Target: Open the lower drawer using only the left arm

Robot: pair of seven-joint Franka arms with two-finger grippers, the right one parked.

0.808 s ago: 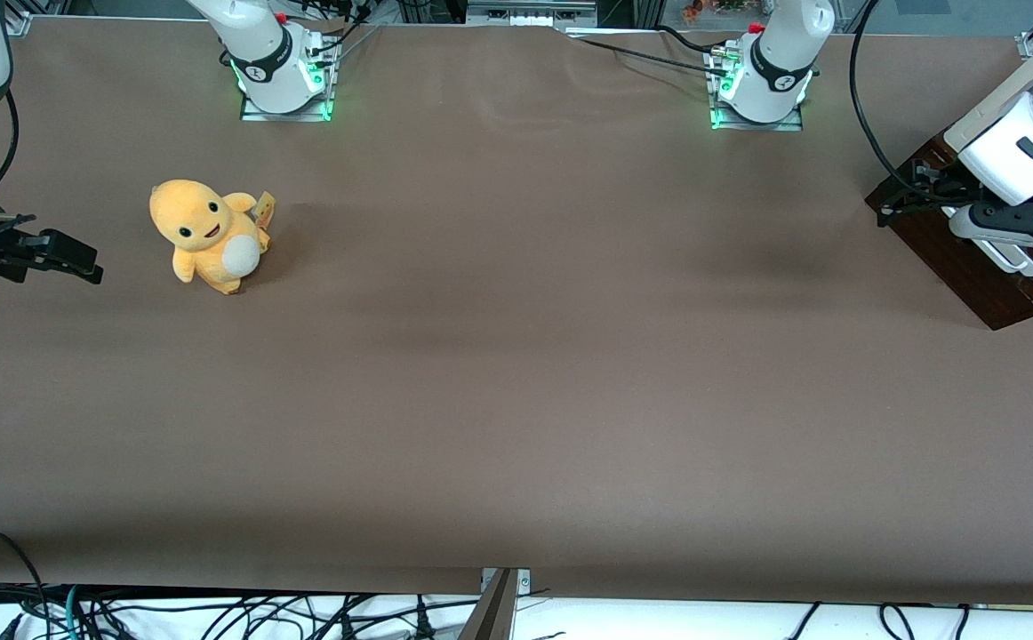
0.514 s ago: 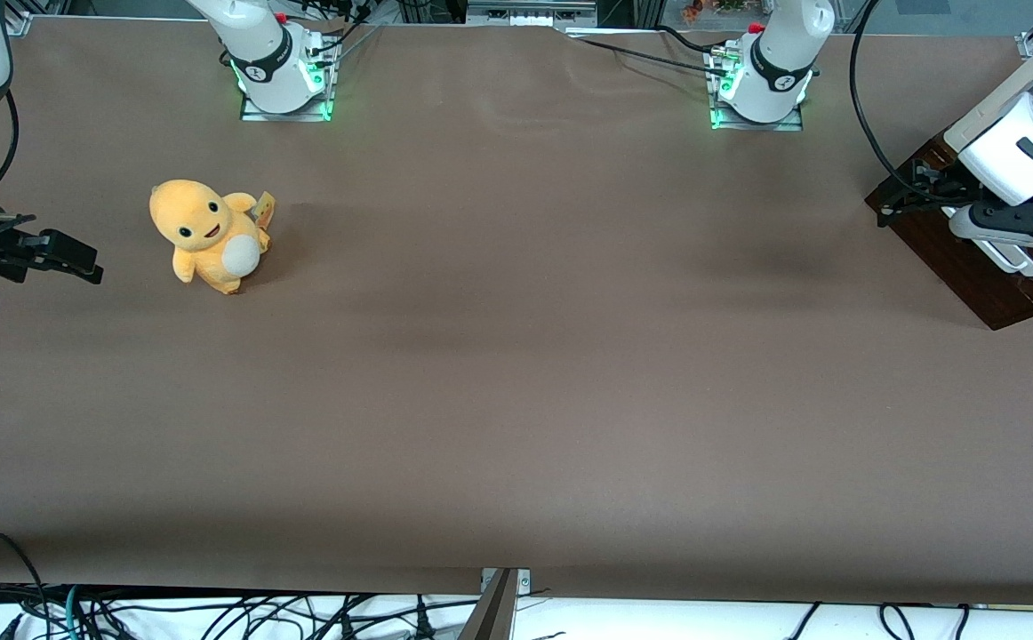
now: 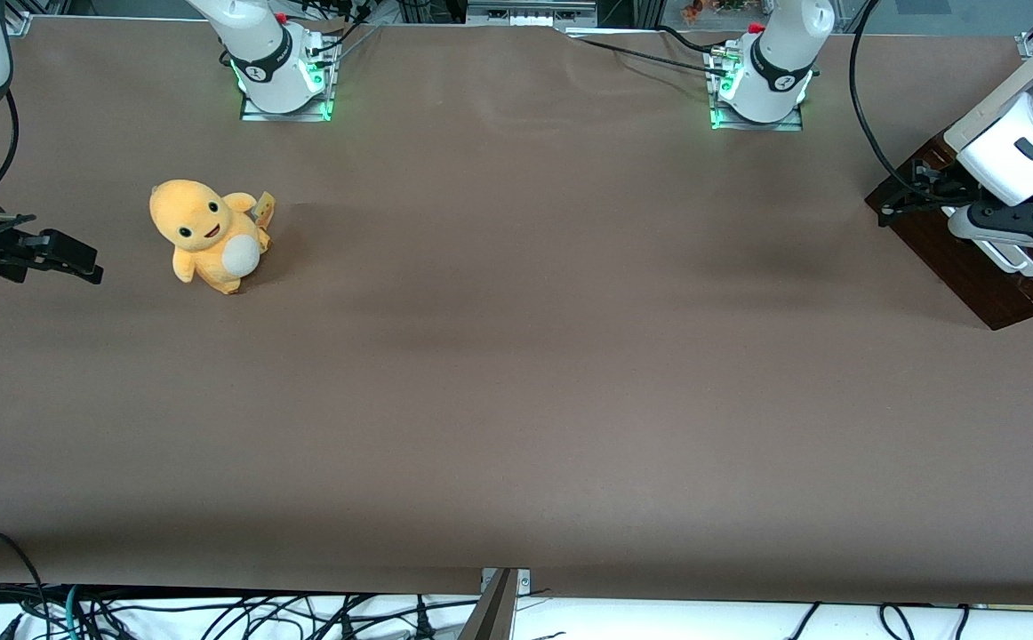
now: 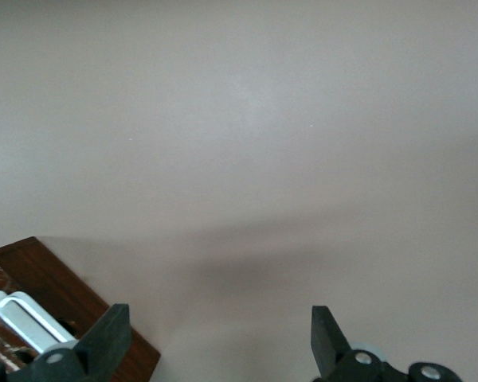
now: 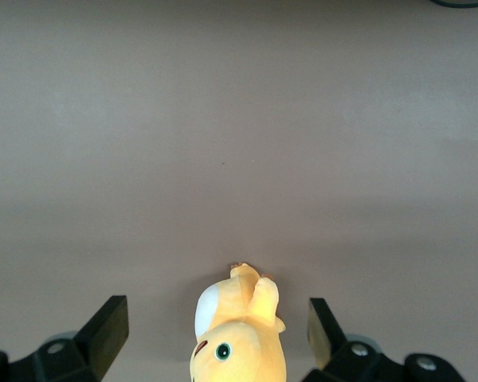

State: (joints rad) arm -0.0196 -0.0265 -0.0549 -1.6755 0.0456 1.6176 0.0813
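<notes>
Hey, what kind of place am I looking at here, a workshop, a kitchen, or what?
Most likely a robotics lab: a bare brown table with bolted arm bases lit green and loose cables. The left arm's gripper hangs open by a dark drawer front.

a brown table point(image 3: 516, 373) carries an orange plush toy point(image 3: 205, 236) toward the parked arm's end and a dark wooden cabinet point(image 3: 970, 267) toward the working arm's, where the gripper point(image 3: 996, 233) hangs.

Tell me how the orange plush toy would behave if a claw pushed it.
The plush looks soft and stuffed, so it would probably dent and give, not resist. It lies on the table and has a big head, so a push at one end may turn it. It likely weighs little and would slide on the smooth table. The left claw is open near the drawer.
</notes>
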